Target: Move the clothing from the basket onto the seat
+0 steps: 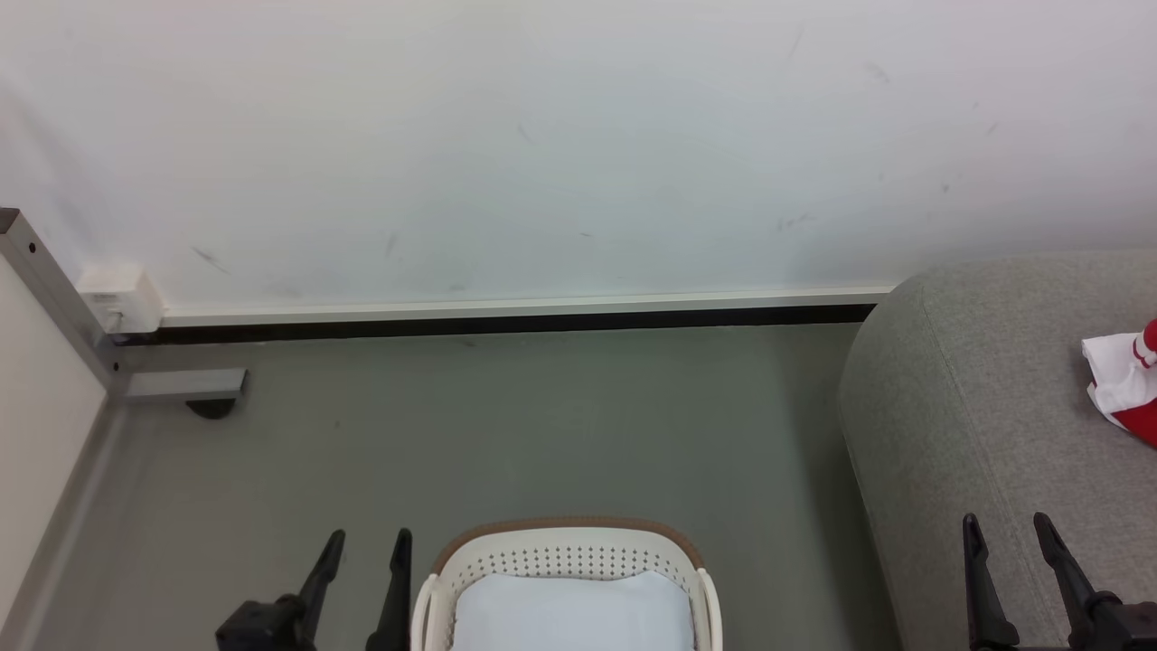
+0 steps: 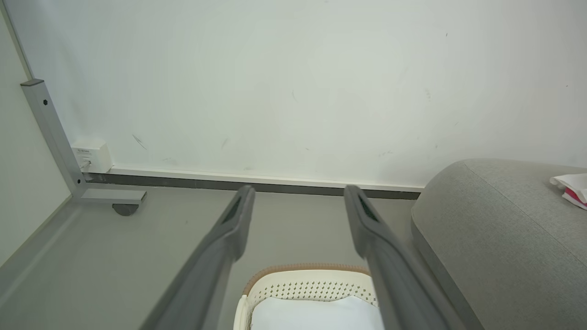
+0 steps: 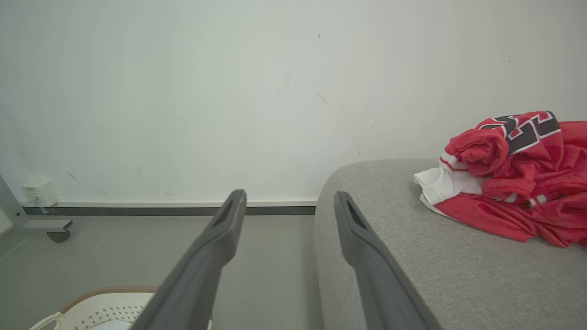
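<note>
Nearest, both grippers hang empty with fingers parted: the left gripper [image 1: 371, 535] just beside the basket [image 1: 569, 526], the right gripper [image 1: 1005, 520] at the grey sofa seat's [image 1: 976, 407] near end. The basket is cut off by the bottom edge. A pale blue-white cushion [image 1: 569, 615] lies in it, and what lies under that cannot be told. Farther off, the head view catches only a corner of the red-and-white clothing [image 1: 1125, 380]. The right wrist view shows it crumpled on the seat, with black numerals.
</note>
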### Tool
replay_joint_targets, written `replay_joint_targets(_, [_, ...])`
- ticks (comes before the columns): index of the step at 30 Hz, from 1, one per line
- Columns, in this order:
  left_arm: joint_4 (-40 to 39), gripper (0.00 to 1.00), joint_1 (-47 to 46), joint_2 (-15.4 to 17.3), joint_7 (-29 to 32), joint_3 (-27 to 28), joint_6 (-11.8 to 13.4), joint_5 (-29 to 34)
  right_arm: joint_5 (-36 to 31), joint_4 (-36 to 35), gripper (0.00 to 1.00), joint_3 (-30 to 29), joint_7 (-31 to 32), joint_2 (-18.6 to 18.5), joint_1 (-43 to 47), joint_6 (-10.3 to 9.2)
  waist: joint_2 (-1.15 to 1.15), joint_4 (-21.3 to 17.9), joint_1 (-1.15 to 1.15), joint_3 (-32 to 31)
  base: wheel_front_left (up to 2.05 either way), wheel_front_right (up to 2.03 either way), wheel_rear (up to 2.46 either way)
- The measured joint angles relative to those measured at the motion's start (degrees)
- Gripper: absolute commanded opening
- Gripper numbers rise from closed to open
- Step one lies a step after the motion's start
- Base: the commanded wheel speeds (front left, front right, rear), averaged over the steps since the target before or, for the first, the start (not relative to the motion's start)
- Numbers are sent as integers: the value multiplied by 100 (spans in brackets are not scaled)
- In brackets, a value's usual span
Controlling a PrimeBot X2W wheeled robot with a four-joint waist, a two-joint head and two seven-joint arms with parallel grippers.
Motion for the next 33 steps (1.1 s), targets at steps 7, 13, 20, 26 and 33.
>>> replay_joint_targets(7, [25, 100, -5, -20, 0, 40, -34, 45, 16, 22, 100, 1, 0, 0, -2, 1, 0, -4, 0, 1, 0, 0, 0])
replay_joint_targets(13, [35, 100, -10, -25, 0, 60, -59, 53, 26, 26, 100, -2, 0, 0, -3, 0, 0, -25, 0, 3, 0, 0, 0])
replay_joint_targets(20, [43, 100, -12, -27, 0, 71, -82, 62, 27, 32, 100, -20, 0, 0, -9, 0, 0, -66, 0, 21, 0, 0, 0])
replay_joint_targets(26, [83, 0, -14, -30, 0, 38, -83, 24, 34, 40, 0, -10, 0, 1, -9, 0, 0, -73, 0, 33, 0, 0, 0])
replay_joint_targets(33, [343, 0, 107, -59, 113, 79, -83, -207, 272, 294, 0, -18, 126, 78, 59, 1, 0, -64, 0, 37, 0, 0, 0])
